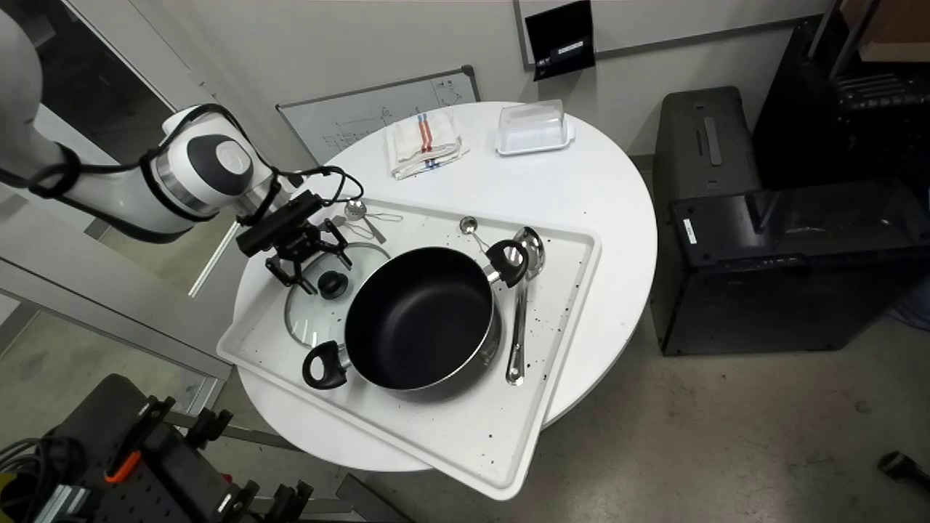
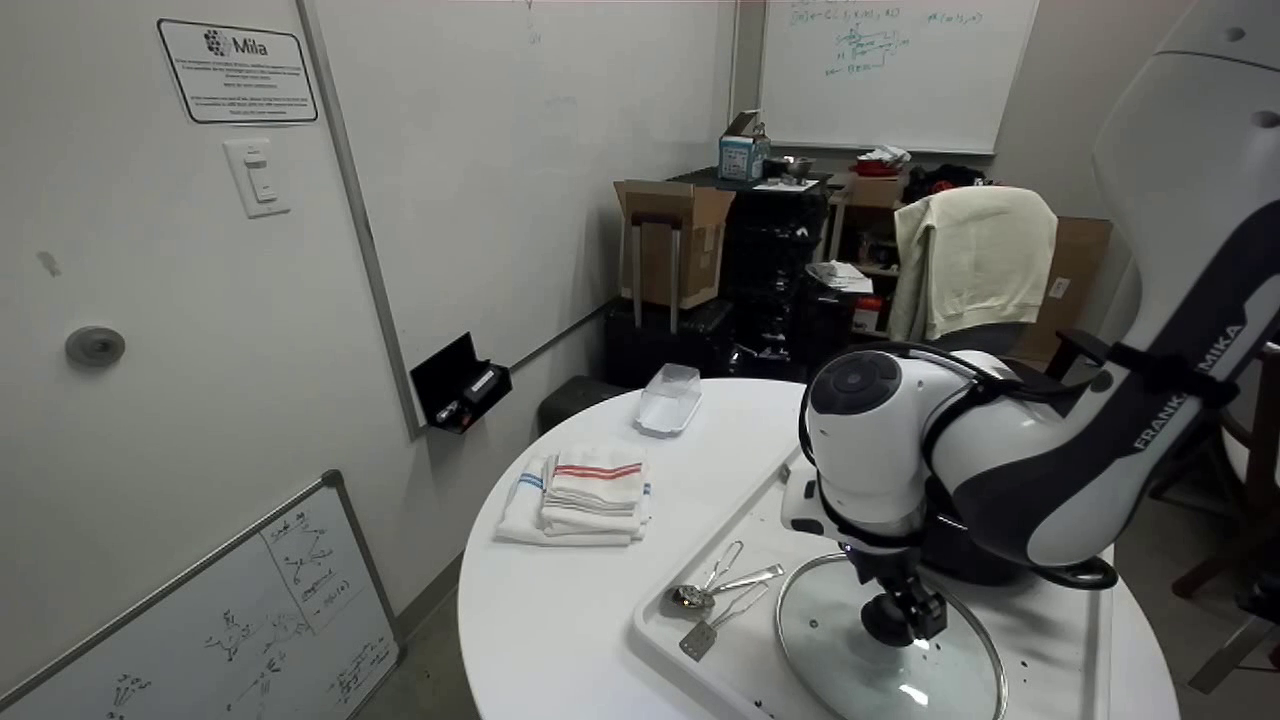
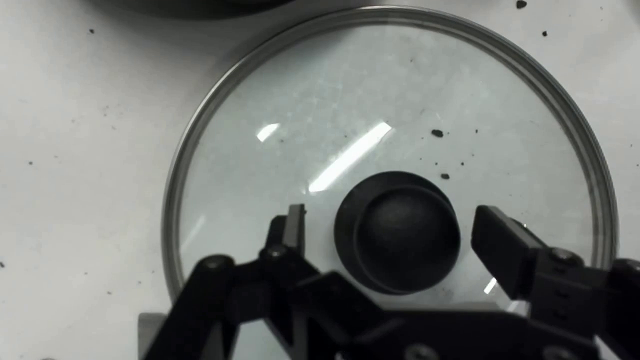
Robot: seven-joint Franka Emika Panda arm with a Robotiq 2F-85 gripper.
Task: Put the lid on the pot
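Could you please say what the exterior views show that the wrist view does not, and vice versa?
Only the exterior views show folded towels and a covered dish on the table. Only the wrist view clearly shows gaps between the knob and both fingers of the open pincer. All show the glass lid, tray and at least part of the pot.

The pincer [image 3: 392, 225] gapes wide, one finger [image 3: 502, 250] each side of the black knob [image 3: 406, 237] on the glass lid [image 3: 410, 140]!

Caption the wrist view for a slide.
Open gripper framing the black knob of the glass lid, with the dark pot cropped at top left.
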